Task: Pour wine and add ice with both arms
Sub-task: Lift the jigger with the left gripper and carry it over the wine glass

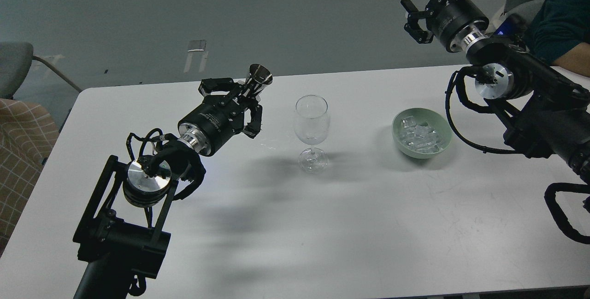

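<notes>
Head view looked down on a white surface (pixel 276 225) with a clear wine glass (pixel 312 131) standing upright near its middle; the glass appeared empty. To the right of the glass, well apart from it, sat a pale green bowl (pixel 400 141) holding the ice (pixel 419 135), a heap of small clear cubes, all of them inside the bowl.

To the left of the glass, the left hand (pixel 242 105) hung well above the surface with its fingers closed around a small dark metal cup (pixel 258 80). The cup was tilted, its open mouth turned up and toward the camera, and it stood near the glass without touching it.

Far to the right of the glass and beyond the bowl, the right hand (pixel 421 18) was raised past the back edge of the surface. Its fingers were spread apart and held nothing. A person's arm in a dark teal sleeve (pixel 560 18) showed behind the right arm.
</notes>
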You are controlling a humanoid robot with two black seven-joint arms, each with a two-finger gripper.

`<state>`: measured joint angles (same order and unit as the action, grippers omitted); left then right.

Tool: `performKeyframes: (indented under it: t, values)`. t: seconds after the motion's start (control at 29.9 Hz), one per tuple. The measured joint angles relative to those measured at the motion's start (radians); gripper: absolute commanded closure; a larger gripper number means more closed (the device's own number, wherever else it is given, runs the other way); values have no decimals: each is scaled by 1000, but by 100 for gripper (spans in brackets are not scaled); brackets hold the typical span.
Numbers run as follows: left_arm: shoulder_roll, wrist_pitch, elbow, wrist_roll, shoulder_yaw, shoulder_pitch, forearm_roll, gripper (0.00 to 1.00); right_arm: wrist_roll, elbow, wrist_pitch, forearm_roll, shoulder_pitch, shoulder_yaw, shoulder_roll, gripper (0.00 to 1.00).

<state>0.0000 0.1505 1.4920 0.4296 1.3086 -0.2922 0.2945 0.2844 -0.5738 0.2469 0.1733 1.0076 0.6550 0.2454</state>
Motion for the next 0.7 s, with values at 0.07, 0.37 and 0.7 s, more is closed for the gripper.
performKeyframes:
  t: [0.07, 0.37, 0.7]
  values:
    - [0, 1, 0, 0, -14, -5, 9, 96, 0, 0, 0, 0, 0, 0, 0, 0]
    - [0, 3, -1, 0, -69, -18, 54, 95, 0, 0, -1, 0, 0, 0, 0, 0]
    - [0, 3, -10, -2, -98, -47, 113, 95, 1, 0, -1, 0, -6, 0, 0, 0]
